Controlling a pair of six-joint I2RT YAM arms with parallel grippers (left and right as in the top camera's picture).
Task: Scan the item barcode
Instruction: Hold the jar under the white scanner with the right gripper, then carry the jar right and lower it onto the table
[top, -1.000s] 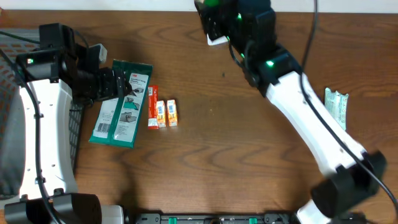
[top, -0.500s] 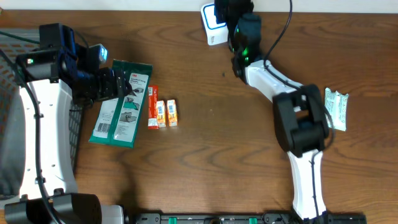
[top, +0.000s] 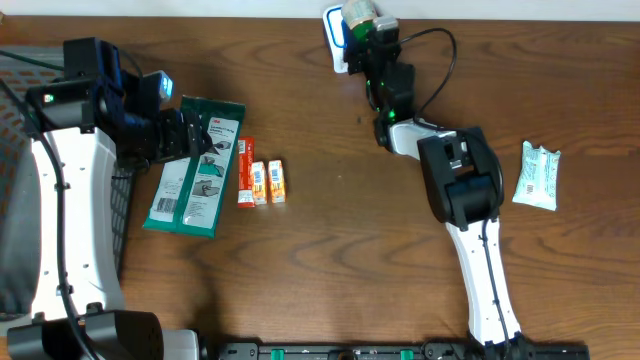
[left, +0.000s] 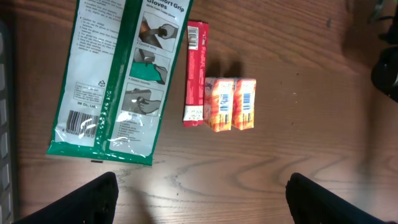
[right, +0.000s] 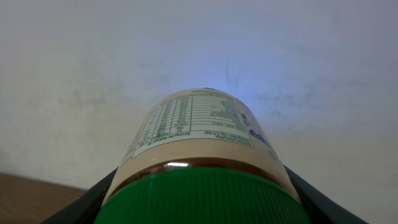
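Overhead view of a brown wooden table (top: 330, 260) with two robot arms. The right arm stretches to the far edge of the table, where the right gripper (top: 372, 40) is clamped on a jar (top: 358, 12) with a green lid. In the right wrist view the jar fills the lower middle of the frame, lid nearest the camera, its printed label facing up, with a dark finger (right: 93, 199) pressed against each side just below the lid. A pale wall lies behind the jar. A white device (top: 340, 62) sits on the table just beside the gripper and jar.

At the left side, the left gripper (left: 199, 196) hangs with its jaws spread wide, holding nothing. Below it lie a green glove packet (left: 118, 74), a narrow red packet (left: 197, 71) and two small orange boxes (left: 219, 102) side by side. A pale green packet (top: 535, 175) lies near the right edge.
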